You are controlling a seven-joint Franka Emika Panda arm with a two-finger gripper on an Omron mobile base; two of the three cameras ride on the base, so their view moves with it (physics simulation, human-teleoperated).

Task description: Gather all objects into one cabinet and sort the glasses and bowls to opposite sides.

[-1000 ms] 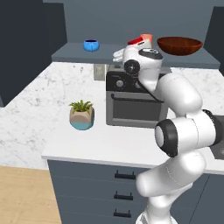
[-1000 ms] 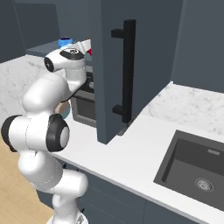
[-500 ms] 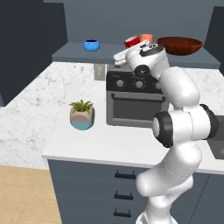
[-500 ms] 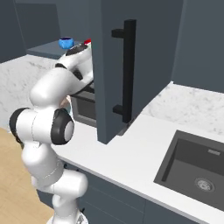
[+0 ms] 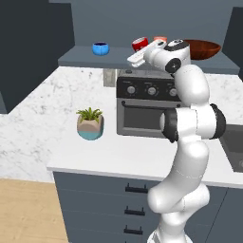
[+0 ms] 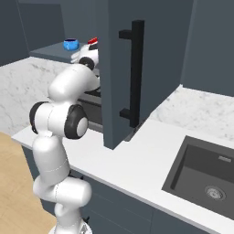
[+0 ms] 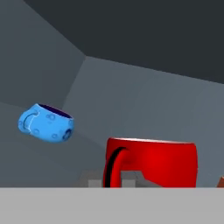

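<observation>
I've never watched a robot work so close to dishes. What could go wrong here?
The gripper is right at the red cup, with the orange cup just beside it, so a sideways slip might knock that one over. The brown bowl sits close by on the same shelf and could get bumped by the arm. The blue mug stands well apart, so it looks safe.

Cabinet shelf [image 5: 80, 58], blue mug [image 5: 100, 48], red cup [image 5: 139, 44], brown bowl [image 5: 204, 48]
</observation>
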